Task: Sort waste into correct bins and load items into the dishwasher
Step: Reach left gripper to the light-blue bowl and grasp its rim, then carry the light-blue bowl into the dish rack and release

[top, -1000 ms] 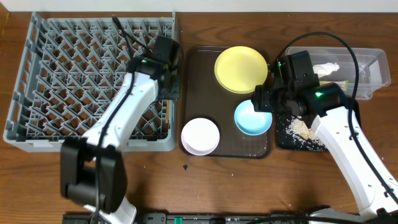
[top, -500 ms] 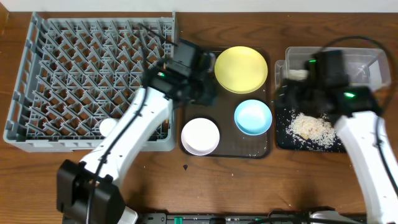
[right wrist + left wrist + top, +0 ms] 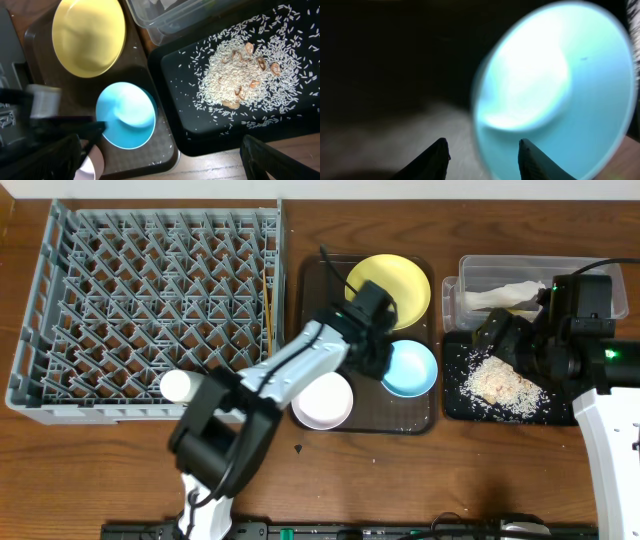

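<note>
Sitting at 4 o'clock on the brown tray [image 3: 420, 415]: blue bowl [image 3: 410, 368], upright, empty. Left gripper [image 3: 482, 150] is at its 9 o'clock side, jaws apart. The wrist view is blurred but puts the bowl's near rim between the two fingers [image 3: 438, 156]. Can't tell whether either pad touches the rim. Nothing is clamped. The left arm comes in from 7 o'clock, crossing the tray's left half.

Same tray:
- Plate [image 3: 390, 288] at 12 o'clock of the blue bowl, near it but apart.
- White bowl [image 3: 322, 400] at 8 o'clock of the blue bowl, in the tray's front-left corner, empty.

Rack [image 3: 60, 300] is at 9 o'clock of the brown tray, just beside it. Cup [image 3: 175, 385] sits in the rack's front row. Chopsticks [image 3: 270, 320] lie together along the rack's right wall.

At 3 o'clock of the brown tray:
- Tub [image 3: 600, 280] at the back, wrapper [image 3: 505, 293] inside its left half.
- Black tray [image 3: 460, 405] directly in front of the tub. Rice [image 3: 500, 380] is heaped mid-tray, with a few brown bits on the heap and loose grains scattered around it.

Right gripper [image 3: 162, 160] hangs above the black tray's back-left part, jaws wide apart, holding nothing. Its wrist view takes in the plate, blue bowl, tub corner and rice.
</note>
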